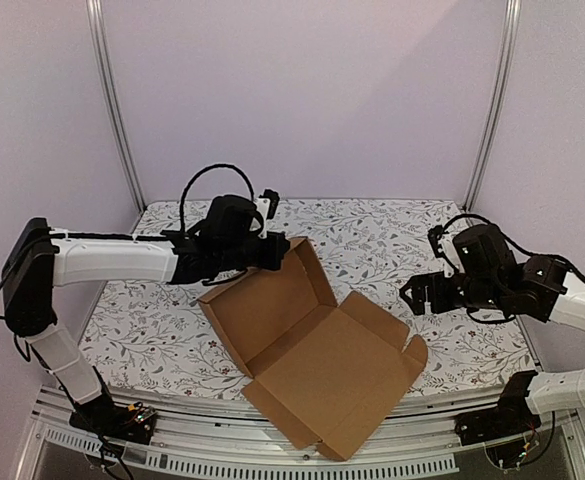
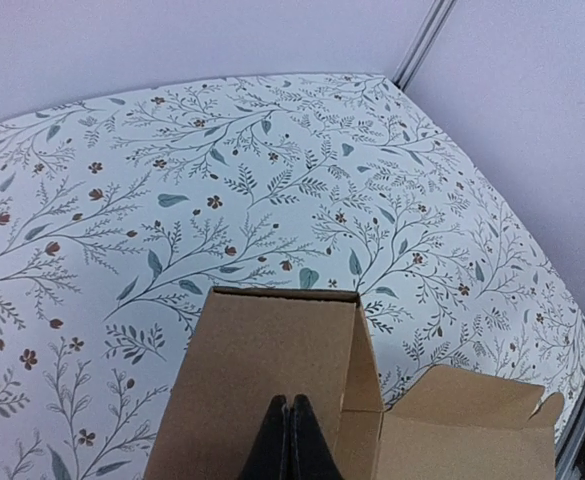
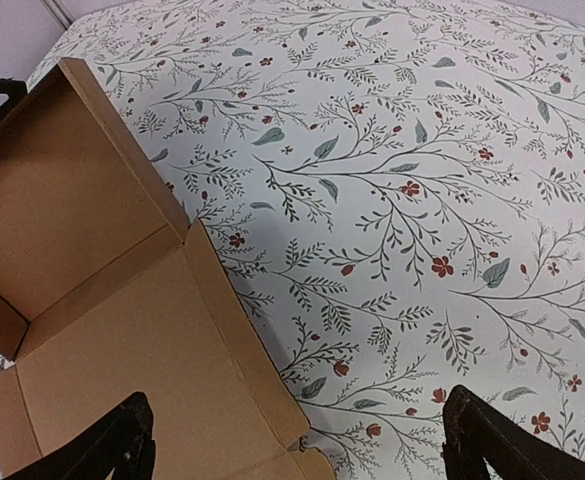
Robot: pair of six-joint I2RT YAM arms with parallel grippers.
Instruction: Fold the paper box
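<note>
Matt brown cardboard paper box (image 1: 322,370)

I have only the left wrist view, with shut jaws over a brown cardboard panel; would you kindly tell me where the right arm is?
Observer: The right arm's jaws stand wide open above the floral tablecloth, just right of the plain brown cardboard mailer box, and they hold nothing.
Operator: Thank you. Does the box lie fully on the cloth?
Observer: No, its near corner overhangs the cloth's front edge, towards the arm bases.
</note>
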